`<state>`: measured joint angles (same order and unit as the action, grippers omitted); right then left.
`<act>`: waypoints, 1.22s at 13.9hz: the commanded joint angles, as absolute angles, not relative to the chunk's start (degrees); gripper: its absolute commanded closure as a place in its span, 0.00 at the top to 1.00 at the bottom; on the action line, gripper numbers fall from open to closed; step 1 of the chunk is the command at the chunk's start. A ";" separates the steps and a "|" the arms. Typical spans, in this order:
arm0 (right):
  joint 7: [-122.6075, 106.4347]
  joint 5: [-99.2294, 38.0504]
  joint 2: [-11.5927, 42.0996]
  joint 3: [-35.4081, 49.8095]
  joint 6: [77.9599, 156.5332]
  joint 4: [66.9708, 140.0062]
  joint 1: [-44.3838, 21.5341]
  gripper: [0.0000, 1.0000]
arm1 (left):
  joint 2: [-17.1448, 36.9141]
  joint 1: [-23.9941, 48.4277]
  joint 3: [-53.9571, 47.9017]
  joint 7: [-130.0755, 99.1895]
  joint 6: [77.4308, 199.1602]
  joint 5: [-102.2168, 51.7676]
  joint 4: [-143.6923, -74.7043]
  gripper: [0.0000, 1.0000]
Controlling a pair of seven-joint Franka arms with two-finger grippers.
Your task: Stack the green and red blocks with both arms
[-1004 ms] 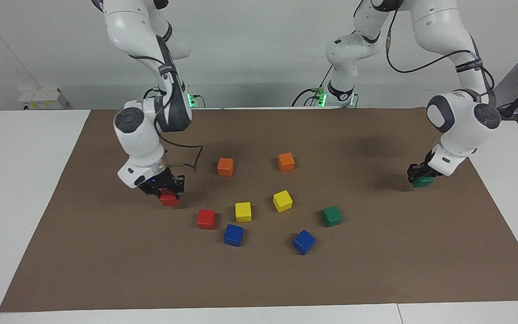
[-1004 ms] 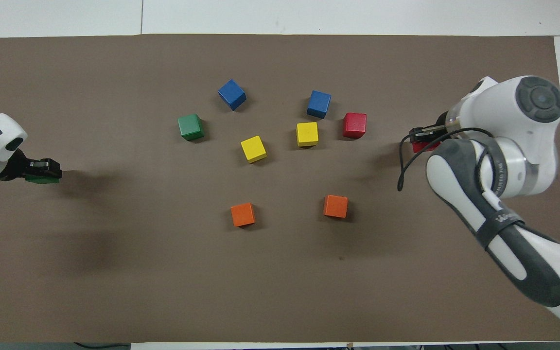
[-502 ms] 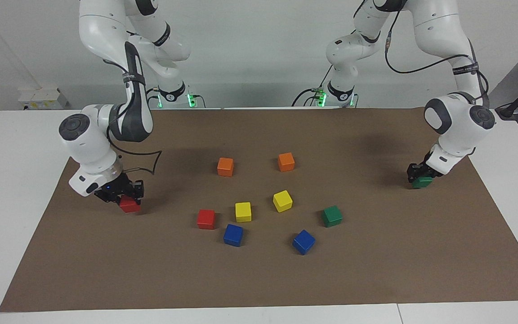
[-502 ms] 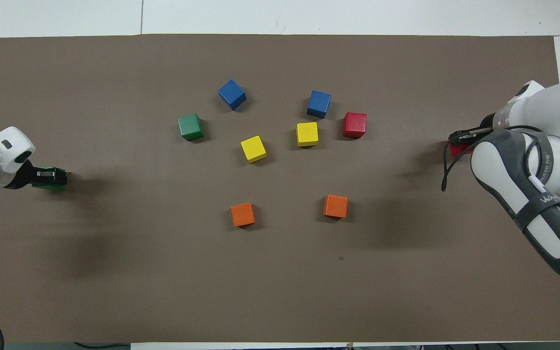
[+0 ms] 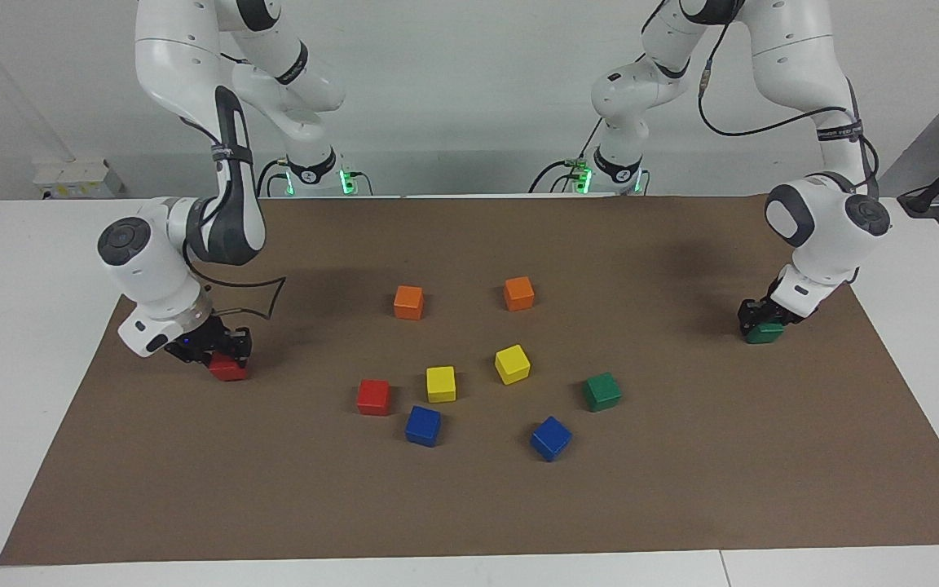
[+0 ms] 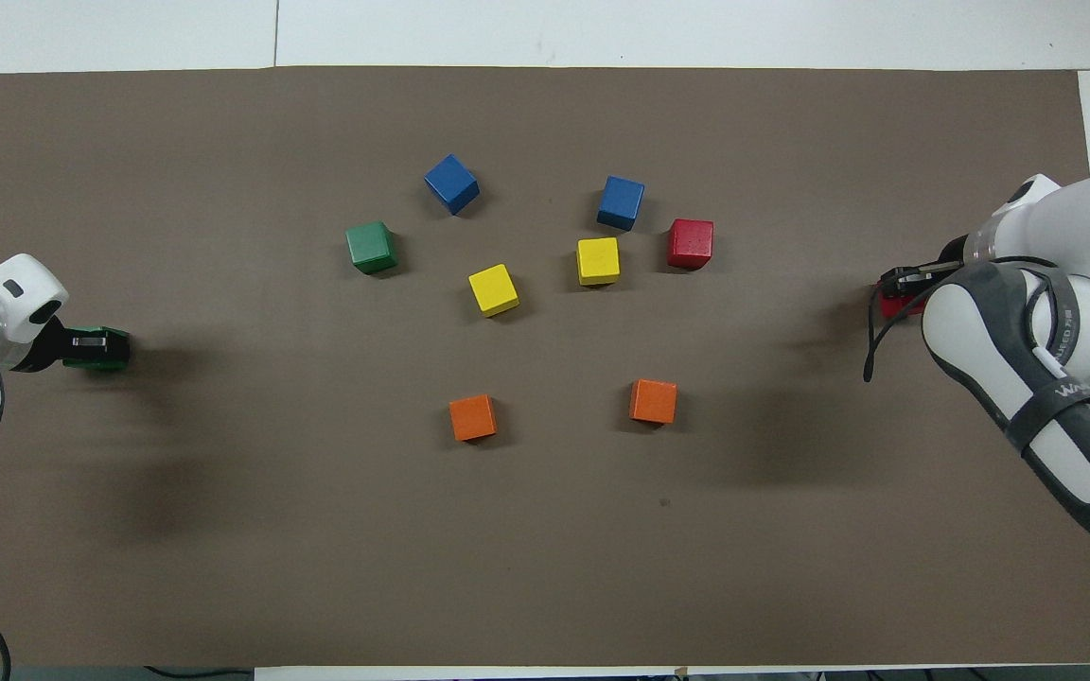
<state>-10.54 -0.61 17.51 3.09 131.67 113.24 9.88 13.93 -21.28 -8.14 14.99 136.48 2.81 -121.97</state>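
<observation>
So no stack was built yet: right end effector (image 5: 221, 359) gripped a red block (image 5: 227, 370), left end effector (image 5: 763, 319) a green block (image 5: 764, 333), w/ 2 more loose.

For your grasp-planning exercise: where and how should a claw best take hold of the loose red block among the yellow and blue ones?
Probably from straight above the red block, closing on the two side faces toward the robots and away from them: the yellow block crowds one other side.

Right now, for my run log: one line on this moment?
left gripper: green block | right gripper: red block | nothing stacked
</observation>
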 commanded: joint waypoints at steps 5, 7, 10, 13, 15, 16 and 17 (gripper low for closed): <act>-10.02 -1.05 17.40 3.78 137.20 116.81 10.90 0.25 | 13.45 -21.62 -8.61 20.65 133.18 1.84 -119.46 1.00; -10.02 -1.05 17.32 3.78 136.24 116.63 10.99 1.00 | 13.71 -21.01 -8.61 20.65 125.11 1.85 -112.80 1.00; -10.02 -1.05 12.94 3.78 130.12 115.15 10.90 1.00 | 13.71 -17.68 -8.70 19.26 118.76 1.58 -106.54 1.00; -9.06 -0.97 8.79 3.69 114.66 106.03 9.94 1.00 | 14.94 -9.34 -8.53 2.26 116.10 0.18 -102.14 1.00; 1.52 -0.53 9.66 4.04 109.53 98.65 6.53 1.00 | 15.81 -3.10 -8.53 -8.92 116.72 0.00 -100.47 1.00; 11.50 -0.44 10.36 4.04 109.69 96.96 2.85 1.00 | 17.65 -0.38 -8.53 -13.31 115.94 -0.26 -97.07 1.00; 19.78 0.26 11.07 4.04 110.64 96.07 -0.84 1.00 | 19.84 2.08 -8.44 -17.62 115.14 -0.79 -94.25 1.00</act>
<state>6.73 -0.68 7.52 3.76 110.43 99.74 4.81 15.11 -1.67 -9.54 -11.41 117.83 0.40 -101.02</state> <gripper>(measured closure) 0.000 0.000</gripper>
